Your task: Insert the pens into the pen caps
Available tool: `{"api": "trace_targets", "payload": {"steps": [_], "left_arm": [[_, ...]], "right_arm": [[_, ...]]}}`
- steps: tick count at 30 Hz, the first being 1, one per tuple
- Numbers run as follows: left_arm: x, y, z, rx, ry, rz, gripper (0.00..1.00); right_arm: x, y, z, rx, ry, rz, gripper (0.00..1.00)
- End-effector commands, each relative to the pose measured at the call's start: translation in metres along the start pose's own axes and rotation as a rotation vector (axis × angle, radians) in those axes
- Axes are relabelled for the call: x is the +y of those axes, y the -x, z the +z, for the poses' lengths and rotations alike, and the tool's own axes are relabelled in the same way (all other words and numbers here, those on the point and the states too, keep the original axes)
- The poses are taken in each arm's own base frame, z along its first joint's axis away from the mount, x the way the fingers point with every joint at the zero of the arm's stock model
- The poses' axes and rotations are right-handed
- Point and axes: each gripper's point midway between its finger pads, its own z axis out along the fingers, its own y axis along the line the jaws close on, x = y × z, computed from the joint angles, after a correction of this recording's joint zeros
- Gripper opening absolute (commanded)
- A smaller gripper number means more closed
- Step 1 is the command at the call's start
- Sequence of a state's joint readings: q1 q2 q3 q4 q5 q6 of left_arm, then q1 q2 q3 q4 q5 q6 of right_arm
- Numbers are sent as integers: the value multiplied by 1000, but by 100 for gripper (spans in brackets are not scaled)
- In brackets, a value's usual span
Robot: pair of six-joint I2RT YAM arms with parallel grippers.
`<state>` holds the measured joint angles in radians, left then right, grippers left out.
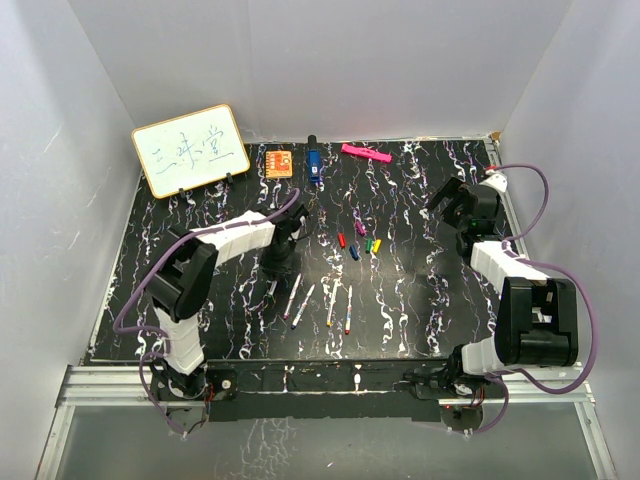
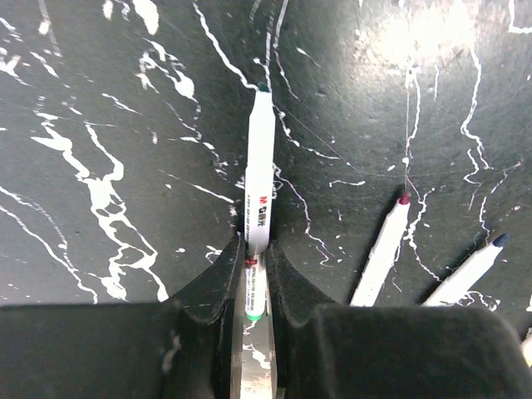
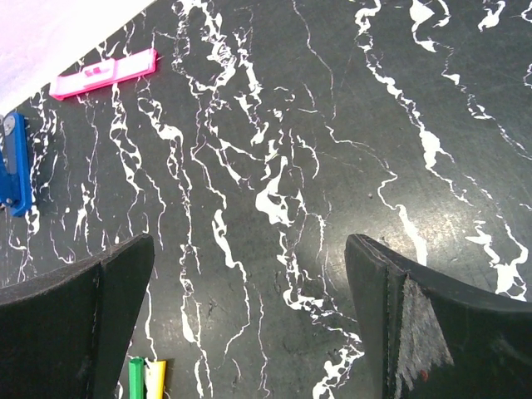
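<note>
My left gripper (image 2: pixel 256 249) is clenched around a thin white-barrelled marker pen with a green end (image 2: pixel 260 158), down by the black white-veined marble table (image 2: pixel 100 100), left of the cluster of small coloured plastic pen caps (image 1: pixel 367 243). Four more white pens (image 1: pixel 332 306) lie in a row nearer me than the caps. My right gripper (image 3: pixel 249 248) hangs released, jaws wide, right of the caps.
</note>
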<state>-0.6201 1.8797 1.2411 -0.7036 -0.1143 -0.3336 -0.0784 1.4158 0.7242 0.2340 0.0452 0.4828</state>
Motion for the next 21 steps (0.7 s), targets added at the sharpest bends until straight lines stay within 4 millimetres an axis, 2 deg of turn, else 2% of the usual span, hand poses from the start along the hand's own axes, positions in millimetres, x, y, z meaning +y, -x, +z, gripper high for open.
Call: {"api": "trace_targets", "payload": {"steps": [1,7,10,15,18,20,21], "left_arm": [[11,19,-26,-124,34,-12,0],[13,27,-56,-196,12,-24,0],[12,32,-68,-240,-6,-33,0],[8,45,-92,-395,-76,-57,0],[5,52,-107,-488,-119,-69,0],[5,54,-114,-541,-139,-74,0],[5,55,-118,-566,-149,-76,0]], "right_arm": [[30,25,-4,-58,56,-55,97],[64,9,-9,-36,69,-151,95],[83,0,-13,-13,98,-182,89],[114,-26,-20,43,165,-232,60],[126,-42,-23,77,187,-266,48],[132,-54,-25,101,193,-292,46],[135,-59,-27,111,191,-308,39]]}}
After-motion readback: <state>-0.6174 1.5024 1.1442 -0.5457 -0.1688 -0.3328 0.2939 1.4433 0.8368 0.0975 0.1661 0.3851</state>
